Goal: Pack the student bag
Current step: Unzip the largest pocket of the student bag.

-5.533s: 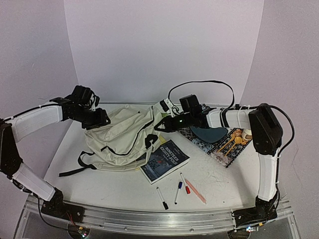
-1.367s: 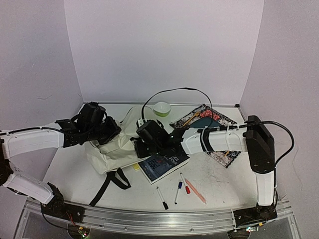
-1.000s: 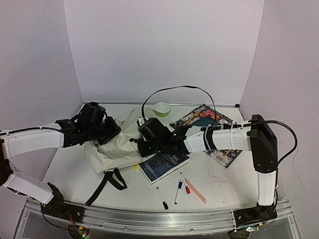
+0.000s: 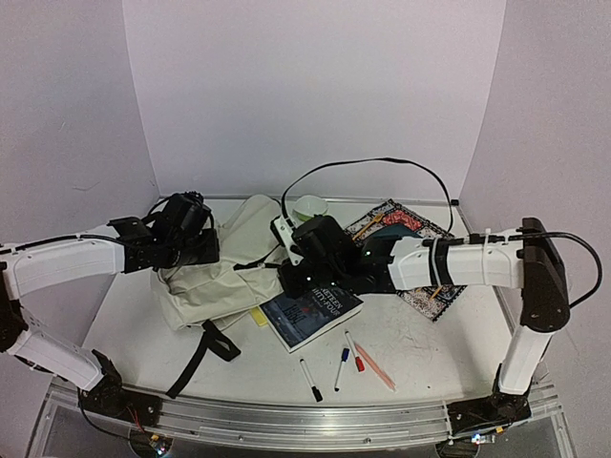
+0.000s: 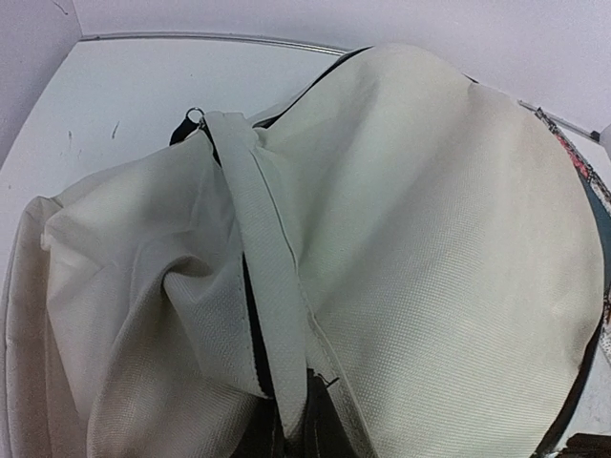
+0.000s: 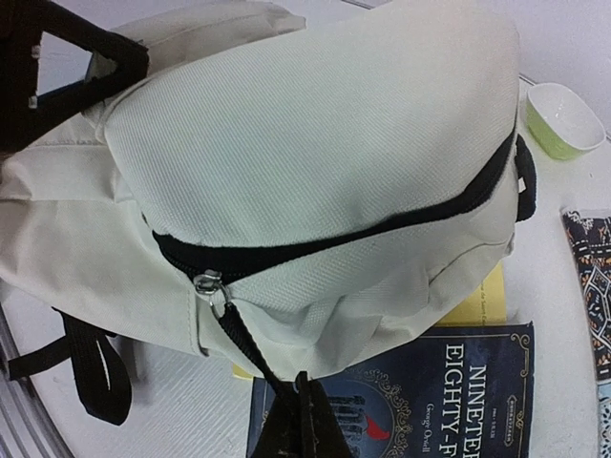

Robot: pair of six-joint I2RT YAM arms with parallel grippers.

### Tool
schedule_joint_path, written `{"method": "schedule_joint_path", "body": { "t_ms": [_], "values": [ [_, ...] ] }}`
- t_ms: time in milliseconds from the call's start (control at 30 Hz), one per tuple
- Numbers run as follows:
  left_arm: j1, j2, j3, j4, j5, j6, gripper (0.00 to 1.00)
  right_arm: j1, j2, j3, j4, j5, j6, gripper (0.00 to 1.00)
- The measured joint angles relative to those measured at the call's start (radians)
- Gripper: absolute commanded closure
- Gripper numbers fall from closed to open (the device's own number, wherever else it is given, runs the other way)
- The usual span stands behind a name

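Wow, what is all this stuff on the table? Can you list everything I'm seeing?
student bag: one, cream with black straps, left of centre
book: one, dark blue, against the bag's near right side
yellow pad: one, yellow, tucked under bag and book
bowl: one, light green, at the back
patterned book: one, multicoloured, right rear, partly under an arm
markers: three, white with black, blue and red caps, near edge
pen: one, pink, beside the markers
left gripper: one, black, shut on the bag's cream strap
right gripper: one, black, shut on the zipper pull

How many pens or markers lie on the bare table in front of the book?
4: black-capped marker leftmost, blue-capped marker next, red-capped marker, then pink pen rightmost. Others may hide under the backpack.
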Motion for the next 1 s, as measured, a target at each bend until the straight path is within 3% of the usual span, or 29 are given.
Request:
{"method": "schedule_joint_path", "body": {
  "t_ms": [333, 533, 700, 1000],
  "values": [
    [-0.002, 0.032, 0.037, -0.036, -0.052, 0.134, 1.0, -0.04, -0.035, 0.029, -0.012, -0.206, -0.076, 1.0],
    [0.024, 0.041, 0.051, -0.045, 0.082, 0.13, 1.0, -0.056, 0.015, 0.102, -0.029, -0.373, -0.067, 1.0],
    [0.036, 0.041, 0.043, -0.012, 0.196, 0.067, 1.0, -0.056, 0.093, 0.108, -0.019, -0.401, -0.013, 0.87],
    [0.036, 0.041, 0.024, 0.022, 0.211, -0.021, 1.0, -0.05, 0.105, 0.095, -0.034, -0.369, 0.052, 0.59]
  ]
}}
